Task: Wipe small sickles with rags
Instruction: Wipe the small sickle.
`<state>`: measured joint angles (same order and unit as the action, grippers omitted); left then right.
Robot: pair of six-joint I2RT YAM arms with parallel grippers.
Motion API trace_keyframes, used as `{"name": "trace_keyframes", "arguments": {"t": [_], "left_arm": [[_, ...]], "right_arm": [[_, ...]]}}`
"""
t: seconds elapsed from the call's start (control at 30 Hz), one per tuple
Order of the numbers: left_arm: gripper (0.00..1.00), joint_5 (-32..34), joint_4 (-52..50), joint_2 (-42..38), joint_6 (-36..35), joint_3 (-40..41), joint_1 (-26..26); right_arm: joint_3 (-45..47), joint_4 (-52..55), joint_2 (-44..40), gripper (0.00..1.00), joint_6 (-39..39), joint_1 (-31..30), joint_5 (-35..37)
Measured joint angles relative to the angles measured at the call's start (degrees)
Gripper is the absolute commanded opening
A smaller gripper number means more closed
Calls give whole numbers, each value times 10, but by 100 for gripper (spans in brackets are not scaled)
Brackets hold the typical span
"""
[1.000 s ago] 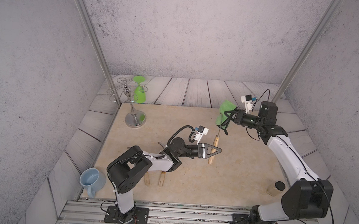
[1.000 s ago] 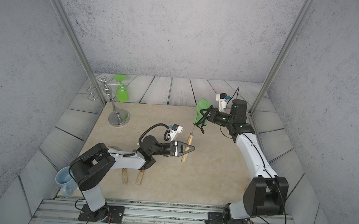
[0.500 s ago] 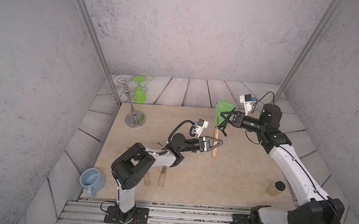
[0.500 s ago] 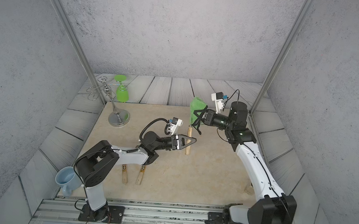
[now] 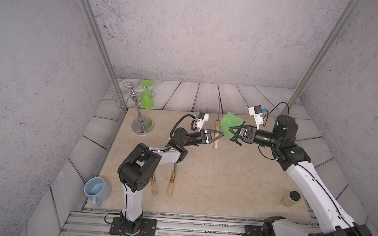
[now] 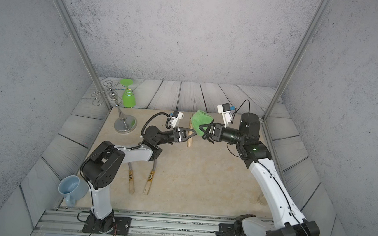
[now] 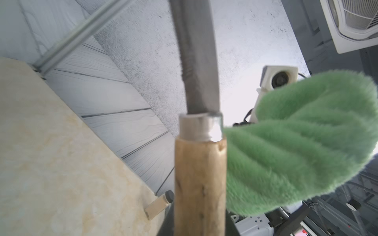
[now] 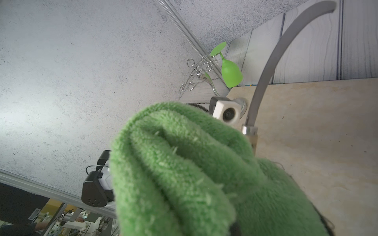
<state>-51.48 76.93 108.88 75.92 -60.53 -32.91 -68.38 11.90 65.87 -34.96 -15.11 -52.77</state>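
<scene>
The beige stone-patterned counter fills the middle of the cell, ringed by grey planks. Over its far half, the left arm and right arm reach toward each other until their tips nearly meet. A wire rack stands at the far left corner of the counter with a green glass hanging upside down from it. A blue mug sits at the near left corner beside the left arm's base. The rag, a bright green fuzzy bundle, is pinched in the right claw and held up off the counter. In the left wrist view the rag meets the side of the wooden handle at its metal collar. The left claw is pressed together on the handle of the plain-handled sickle, which stands roughly upright in the air. Its thin grey blade rises toward the back wall, and it shows as a long curve in the right wrist view. An outer labelled sickle and an inner labelled sickle lie side by side on the counter near the left arm's base. Their dark-orange bands are visible and their blades run under that arm. A small jar with a black lid rests near the counter's right edge.
</scene>
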Motion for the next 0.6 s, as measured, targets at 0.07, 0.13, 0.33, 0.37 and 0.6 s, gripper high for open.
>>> {"name": "trace_keyframes", "arguments": {"t": [0.07, 0.13, 0.33, 0.37, 0.6], "left_arm": [[0, 0, -33, -11, -20, 21, 18], [0, 0, -76, -28, -47, 43, 31], [0, -8, -136, -75, -86, 85, 31], [0, -9, -136, -85, -87, 95, 30], [0, -17, -92, -141, -56, 156, 10]], "right_arm": [[0, 46, -24, 15, 25, 0, 17], [0, 86, -43, 15, 47, 0, 39], [0, 174, -63, 15, 89, 1, 128], [0, 185, -63, 15, 93, 2, 147], [-23, 200, -3, 15, 104, 15, 217]]}}
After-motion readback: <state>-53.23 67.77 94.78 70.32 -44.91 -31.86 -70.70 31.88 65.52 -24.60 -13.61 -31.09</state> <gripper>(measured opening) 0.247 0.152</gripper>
